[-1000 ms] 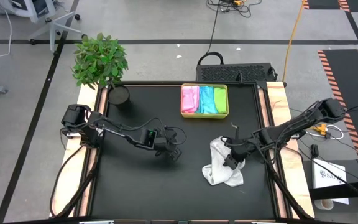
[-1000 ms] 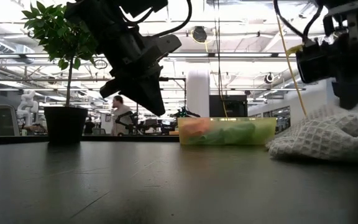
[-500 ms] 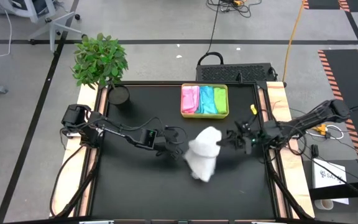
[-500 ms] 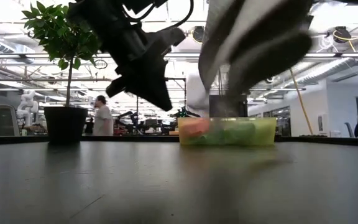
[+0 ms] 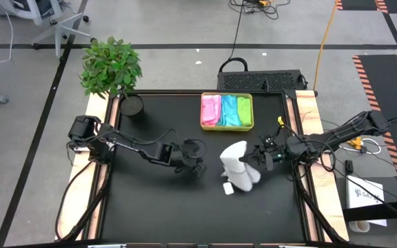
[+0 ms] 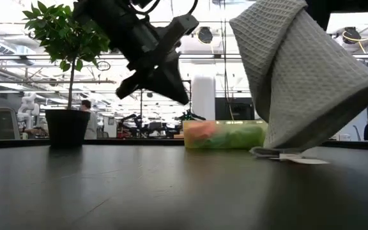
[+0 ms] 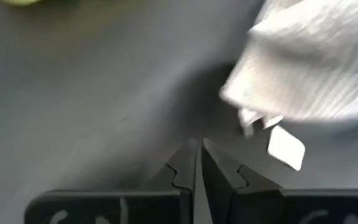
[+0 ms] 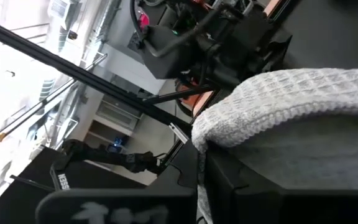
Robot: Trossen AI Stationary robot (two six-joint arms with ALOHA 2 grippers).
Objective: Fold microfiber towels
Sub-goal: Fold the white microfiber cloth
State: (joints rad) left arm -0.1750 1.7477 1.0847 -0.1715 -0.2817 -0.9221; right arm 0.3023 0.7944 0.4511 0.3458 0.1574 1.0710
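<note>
Black matting covers the table (image 5: 150,207), with a potted plant (image 5: 112,69) at the upper left of the high view and a yellow-green tray (image 5: 227,127) at top centre. Tray holds three folded towels: pink (image 5: 211,110), teal (image 5: 229,110) and lime green (image 5: 243,110), packed side by side. These count as done. No light blue towel is visible outside the tray.

White towel (image 5: 238,164) is in progress, not yet folded. Right claw (image 5: 259,157), right of centre, is clamped shut on its upper edge and holds it aloft; the cloth hangs in a loose cone, waffle-textured, its lower hem and label just touching the table in the low view. Left claw (image 5: 197,167), pinched nearly closed on nothing, hovers just beside the towel at centre. Judgement: spreading flat, folding and placing in the tray remain
</note>
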